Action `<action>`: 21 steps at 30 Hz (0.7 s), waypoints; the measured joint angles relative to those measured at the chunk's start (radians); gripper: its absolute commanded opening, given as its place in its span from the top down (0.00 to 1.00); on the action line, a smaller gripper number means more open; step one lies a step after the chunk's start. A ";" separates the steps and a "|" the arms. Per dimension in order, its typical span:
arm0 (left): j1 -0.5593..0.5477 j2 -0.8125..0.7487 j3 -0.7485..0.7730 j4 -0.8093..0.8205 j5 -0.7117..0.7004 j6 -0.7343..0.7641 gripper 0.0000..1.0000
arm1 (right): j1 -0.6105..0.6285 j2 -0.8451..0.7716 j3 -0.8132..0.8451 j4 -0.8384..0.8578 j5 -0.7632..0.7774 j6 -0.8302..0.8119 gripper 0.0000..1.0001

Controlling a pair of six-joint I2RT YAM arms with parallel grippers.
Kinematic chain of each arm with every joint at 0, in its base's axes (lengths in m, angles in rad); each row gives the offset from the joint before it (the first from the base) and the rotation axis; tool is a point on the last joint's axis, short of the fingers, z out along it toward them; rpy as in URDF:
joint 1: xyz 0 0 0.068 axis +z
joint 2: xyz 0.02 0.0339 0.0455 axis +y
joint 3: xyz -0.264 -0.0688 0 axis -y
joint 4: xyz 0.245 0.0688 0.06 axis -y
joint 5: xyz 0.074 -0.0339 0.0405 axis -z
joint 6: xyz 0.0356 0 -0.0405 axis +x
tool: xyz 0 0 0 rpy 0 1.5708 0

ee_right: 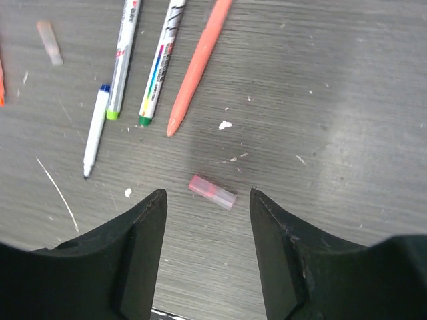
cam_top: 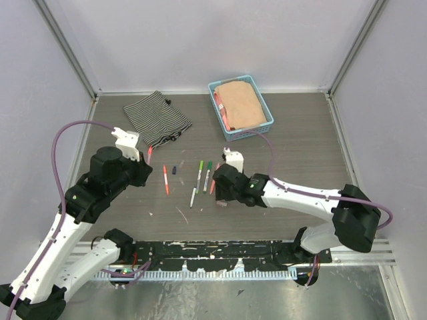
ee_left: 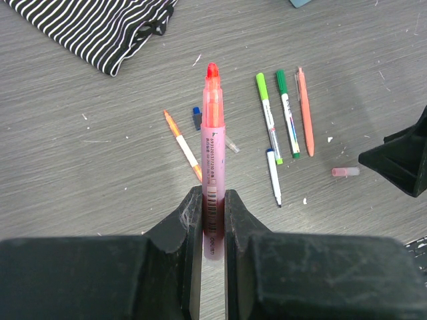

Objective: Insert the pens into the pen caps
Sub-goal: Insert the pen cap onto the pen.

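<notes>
My left gripper is shut on a pink pen with a bare orange-red tip and holds it above the table; in the top view it is at the left. My right gripper is open, its jaws still above and short of a small pink cap that lies on the table. On the table lie an orange pen, a dark blue cap, two green-capped pens, an orange-red pen and an uncapped white pen. A pale cap lies near them.
A striped cloth lies at the back left. A blue basket holding a tan cloth stands at the back centre. White walls close in the table on three sides.
</notes>
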 measured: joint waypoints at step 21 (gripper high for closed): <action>0.000 -0.002 0.000 0.000 0.000 0.000 1.00 | 0.164 0.369 0.296 -0.386 0.256 0.605 0.24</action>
